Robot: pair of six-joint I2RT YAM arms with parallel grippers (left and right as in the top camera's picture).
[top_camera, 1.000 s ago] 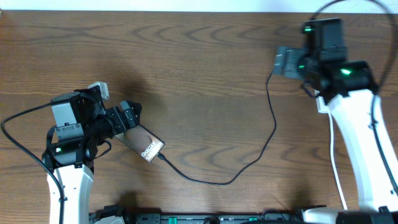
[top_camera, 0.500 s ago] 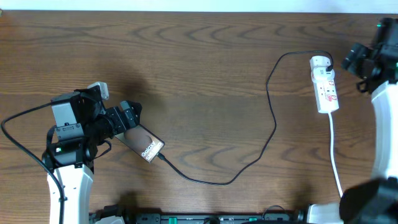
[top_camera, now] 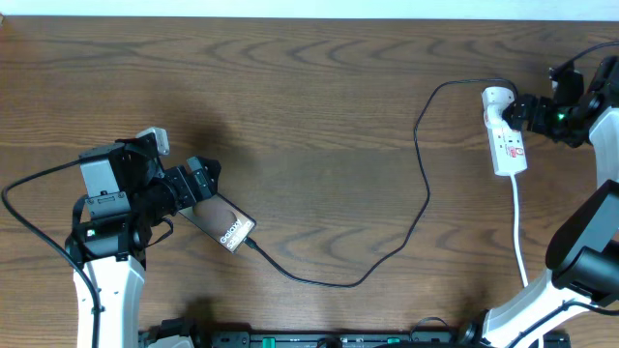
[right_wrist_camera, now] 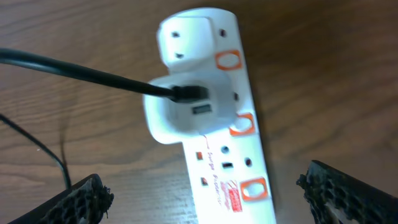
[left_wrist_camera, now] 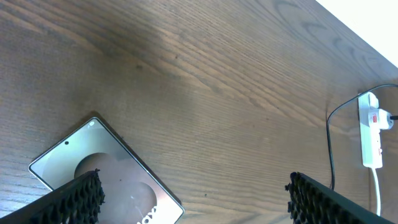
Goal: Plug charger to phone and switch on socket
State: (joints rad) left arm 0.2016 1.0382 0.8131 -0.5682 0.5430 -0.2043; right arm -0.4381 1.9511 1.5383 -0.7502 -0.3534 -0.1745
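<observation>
Near the table's (top_camera: 319, 87) right edge, right gripper (right_wrist_camera: 202, 190) spread wide over the socket (right_wrist_camera: 214, 118); left gripper (left_wrist_camera: 196, 186) wide too, phone (left_wrist_camera: 106, 168) beneath, charger (top_camera: 426, 193) looping between.

I seem to be at a robotics lab bench. There is a bare wood-grain surface (top_camera: 309, 87), and my white left arm (top_camera: 104, 290) and right arm (top_camera: 588, 242) rise from a black mounting rail (top_camera: 319, 338) along its near edge. A pale strip (top_camera: 290, 8) runs beyond the far edge, perhaps a wall; too little shows to tell.
</observation>
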